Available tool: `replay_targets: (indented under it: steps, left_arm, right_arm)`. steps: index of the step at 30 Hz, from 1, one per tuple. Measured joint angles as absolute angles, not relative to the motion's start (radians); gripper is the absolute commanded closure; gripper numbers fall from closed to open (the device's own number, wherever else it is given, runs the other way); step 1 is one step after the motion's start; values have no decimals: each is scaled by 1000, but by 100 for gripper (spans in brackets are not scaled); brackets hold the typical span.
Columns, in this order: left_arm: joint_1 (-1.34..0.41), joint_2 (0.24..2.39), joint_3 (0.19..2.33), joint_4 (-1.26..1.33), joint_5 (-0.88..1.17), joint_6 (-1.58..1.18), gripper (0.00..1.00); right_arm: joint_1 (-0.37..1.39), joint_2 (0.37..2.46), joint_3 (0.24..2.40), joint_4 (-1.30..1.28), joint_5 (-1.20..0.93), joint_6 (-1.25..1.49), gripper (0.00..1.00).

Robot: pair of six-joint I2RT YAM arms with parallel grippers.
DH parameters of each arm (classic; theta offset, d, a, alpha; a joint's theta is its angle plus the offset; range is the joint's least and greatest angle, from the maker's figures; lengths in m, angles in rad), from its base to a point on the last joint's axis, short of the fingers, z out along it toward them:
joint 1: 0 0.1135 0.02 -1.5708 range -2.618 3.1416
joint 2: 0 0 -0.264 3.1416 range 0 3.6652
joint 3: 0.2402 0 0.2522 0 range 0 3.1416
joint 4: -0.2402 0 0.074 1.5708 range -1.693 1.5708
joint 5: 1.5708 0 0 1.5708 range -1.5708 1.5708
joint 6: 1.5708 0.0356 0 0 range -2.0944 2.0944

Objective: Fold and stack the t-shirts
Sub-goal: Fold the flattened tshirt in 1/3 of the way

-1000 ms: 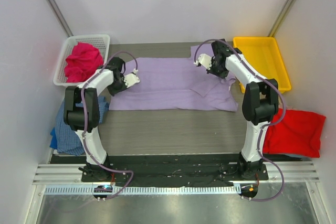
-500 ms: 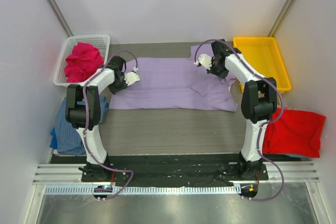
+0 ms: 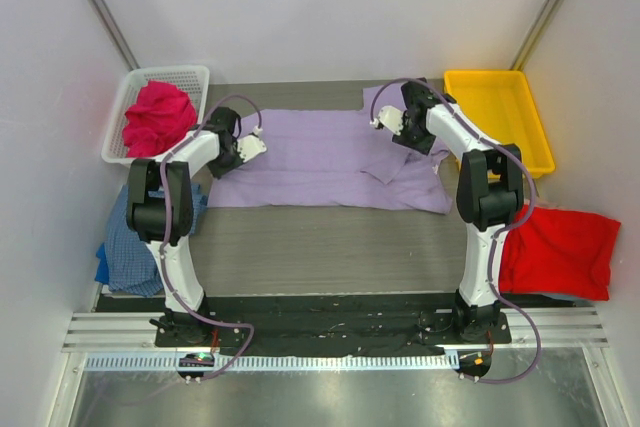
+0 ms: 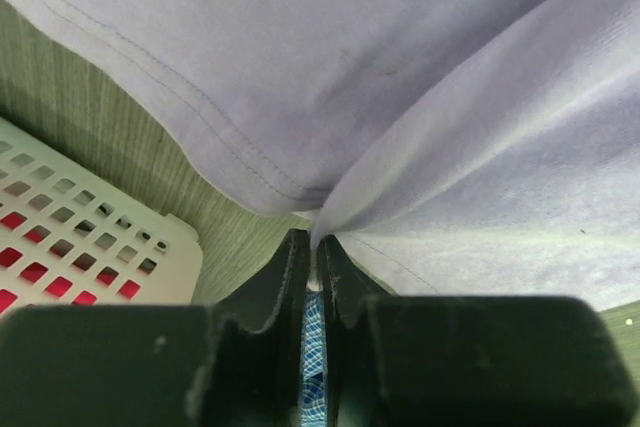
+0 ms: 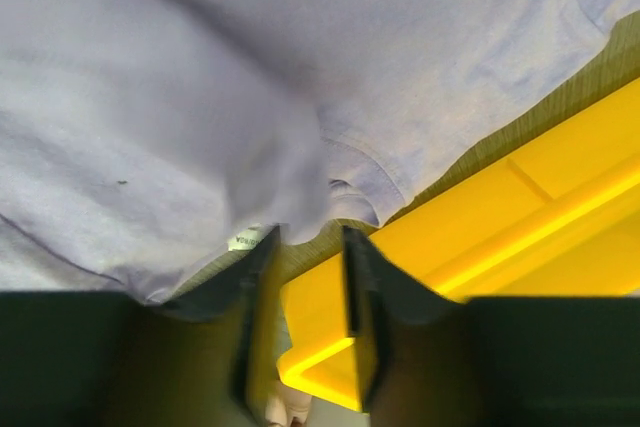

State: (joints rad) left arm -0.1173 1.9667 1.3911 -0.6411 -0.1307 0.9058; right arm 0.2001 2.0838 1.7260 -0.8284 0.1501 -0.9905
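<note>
Two containers — white mesh basket [image 3: 172, 71] with magenta-pink t-shirt [image 3: 157, 117], yellow tray [image 3: 500, 112]

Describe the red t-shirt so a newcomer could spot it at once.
Start at the yellow tray in the far right corner of the table, then come toward the near edge. The red t-shirt lies there, outside the right arm. Unlike the pink t-shirt bunched in the white basket, it is bright red and sits in no container.

A white mesh basket [image 3: 196, 77] sits at ten o'clock on the grey bench [image 3: 330, 242]; a yellow tray [image 3: 505, 122] at two o'clock.
</note>
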Motion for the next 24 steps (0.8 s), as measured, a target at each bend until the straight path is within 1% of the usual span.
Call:
replay_targets:
  steps: [2, 4, 5, 6, 7, 10, 11, 16, 18, 20, 24]
  left_arm:
    - [-117, 1967, 1391, -629, -134, 897, 78]
    - [-117, 1967, 1391, -612, -141, 893, 74]
    - [-117, 1966, 1390, -600, -145, 891, 55]
    - [-117, 1966, 1388, -587, -149, 890, 48]
    - [-117, 1966, 1385, -573, -153, 889, 47]
    - [-118, 1960, 1370, -544, -165, 872, 38]
    - [-118, 1956, 1362, -533, -170, 870, 30]
    - [-123, 1919, 1319, -477, -198, 856, 22]
    - [-124, 1902, 1303, -452, -207, 847, 15]
    - [-124, 1885, 1289, -433, -212, 840, 10]
    - [-125, 1854, 1272, -410, -214, 825, 7]
  right_arm:
    - [199, 2084, 1726, -822, 156, -987, 52]
    - [199, 2084, 1726, -813, 158, -982, 51]
    - [199, 2084, 1726, -810, 159, -978, 50]
    - [199, 2084, 1726, -808, 159, -974, 50]
    - [199, 2084, 1726, -806, 159, -970, 50]
    - [199, 2083, 1725, -803, 154, -958, 49]
    - [199, 2081, 1721, -801, 150, -953, 49]
    - [208, 2032, 1652, -788, 106, -906, 49]
    - [218, 1998, 1617, -788, 85, -881, 49]
    - [236, 1958, 1577, -780, 66, -852, 48]
    - [289, 1893, 1512, -755, 42, -804, 43]
